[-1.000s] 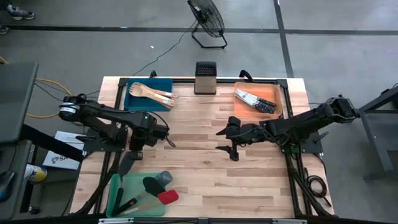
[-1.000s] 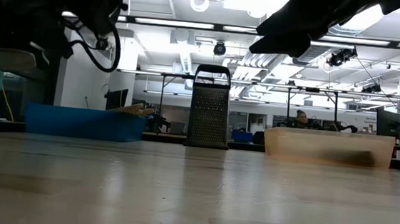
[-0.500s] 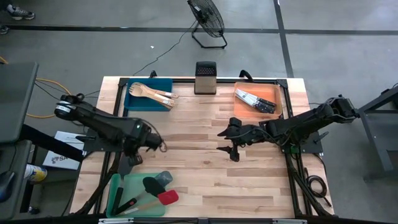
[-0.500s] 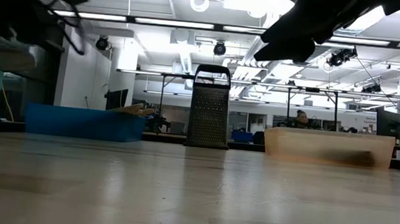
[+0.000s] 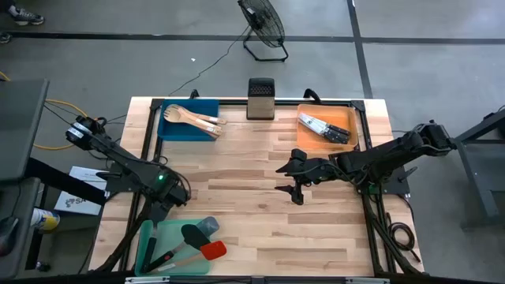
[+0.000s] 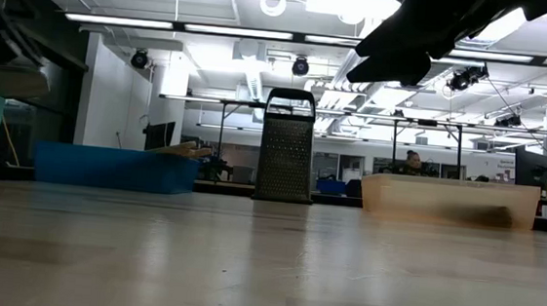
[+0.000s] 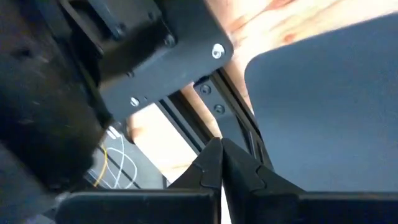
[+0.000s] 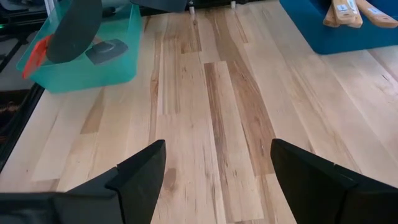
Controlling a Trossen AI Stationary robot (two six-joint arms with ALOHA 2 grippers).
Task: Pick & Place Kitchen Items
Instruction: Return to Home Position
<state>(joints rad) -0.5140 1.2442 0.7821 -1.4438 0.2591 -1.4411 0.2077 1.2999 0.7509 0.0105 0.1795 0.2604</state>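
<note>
Left gripper (image 7: 221,146), fingers pressed together and empty, hangs near the tray's (image 5: 146,246) spatulas (image 5: 199,235). Right gripper (image 8: 217,148), fingers spread wide, hovers mid-worktop (image 5: 252,229).

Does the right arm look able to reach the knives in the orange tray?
Probably yes. The right gripper hangs open over the table, the knives lie uncovered in the orange tray, and nothing stands between. The left gripper sits shut near the table's left edge.

L pincer (image 7: 222,144) farther left.
</note>
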